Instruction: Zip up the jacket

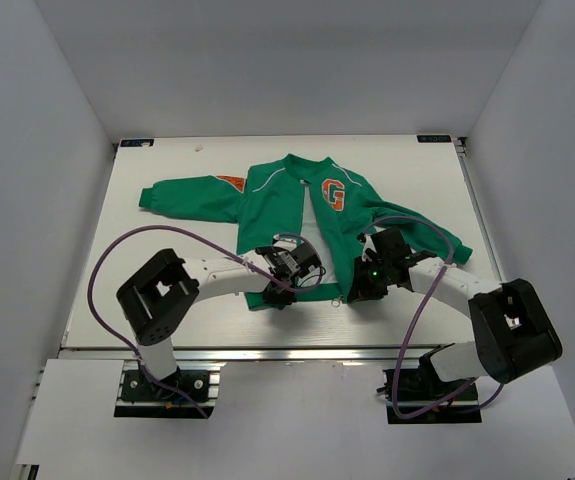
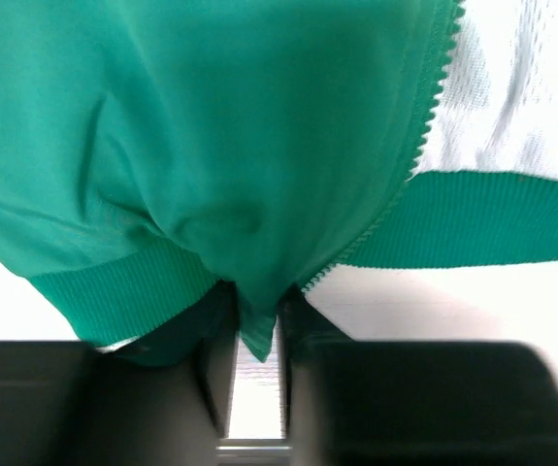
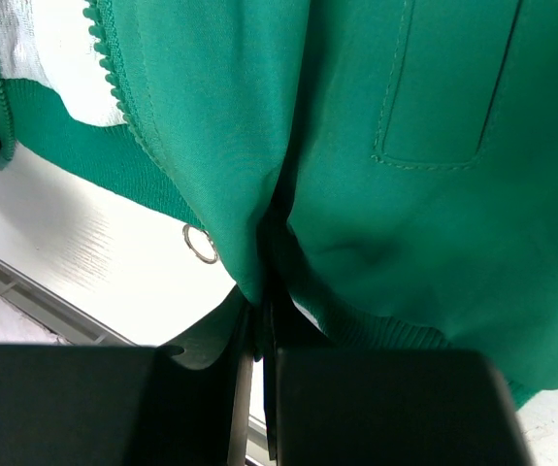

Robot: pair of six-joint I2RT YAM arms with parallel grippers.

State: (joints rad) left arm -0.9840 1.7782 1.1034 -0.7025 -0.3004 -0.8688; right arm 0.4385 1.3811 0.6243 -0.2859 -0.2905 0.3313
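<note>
Jacket unzipped, flat on white surface. Left end effector pinching hem fold beside zip teeth. Right end effector pinching opposite front-panel fold.

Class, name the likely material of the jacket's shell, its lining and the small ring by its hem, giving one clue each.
Jacket shell: matte green fabric, soft folds. Lining: pale mesh-like textile, faint grid. Ring: probably metal, thin and glinting.

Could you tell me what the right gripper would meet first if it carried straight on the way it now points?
The jacket itself: the right gripper is shut on a fold near its hem, so going on pushes into that green front panel, probably toward the pocket; depth is unclear.
</note>
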